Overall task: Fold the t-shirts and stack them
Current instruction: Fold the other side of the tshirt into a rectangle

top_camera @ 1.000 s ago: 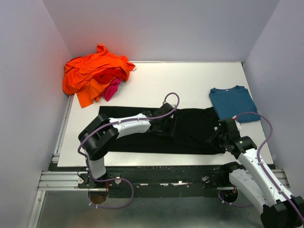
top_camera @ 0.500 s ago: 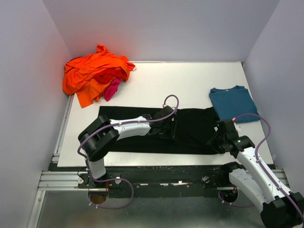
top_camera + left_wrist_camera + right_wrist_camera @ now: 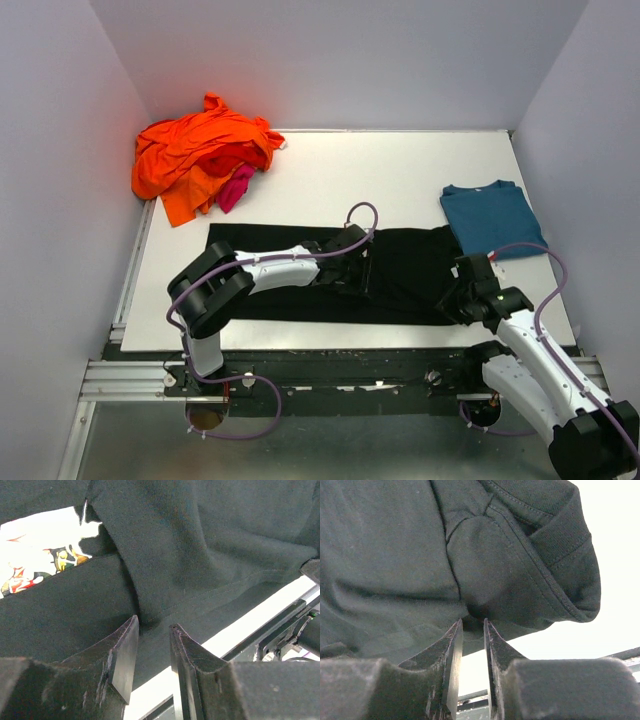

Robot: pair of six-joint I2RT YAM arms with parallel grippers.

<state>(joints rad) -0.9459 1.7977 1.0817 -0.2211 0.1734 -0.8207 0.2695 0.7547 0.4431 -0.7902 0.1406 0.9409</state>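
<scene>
Overhead and wrist views, fold in progress. The black t-shirt (image 3: pixel 410 265) lies as a long strip across the near half of the desk (image 3: pixel 400 170), already doubled lengthwise. Its white-and-pink chest print (image 3: pixel 30 575) shows through a gap in the layers in the left wrist view.

The left gripper (image 3: pixel 352 268) sits low on the middle of the strip. Its jaws are drawn close, with a ridge of the hemmed cloth at the tips (image 3: pixel 152 625) not yet caught. The right gripper (image 3: pixel 452 295) is at the strip's right end, by a hemmed sleeve. Its jaws are likewise nearly together on a pucker of black fabric (image 3: pixel 472 621).

Over the past second both grippers have narrowed from a wider spread. The right one has also slid slightly toward the near edge, while the cloth itself has barely shifted.

Judged from this, the two grasps for the next fold, probably crosswise, are just being secured and lifting has not begun.

A teal-blue t-shirt (image 3: pixel 490 217) lies folded at the right, its near corner meeting the black strip's far right end. The orange t-shirts (image 3: pixel 200 150) and a magenta-pink t-shirt (image 3: pixel 237 187) remain heaped unfolded at the far left corner.
</scene>
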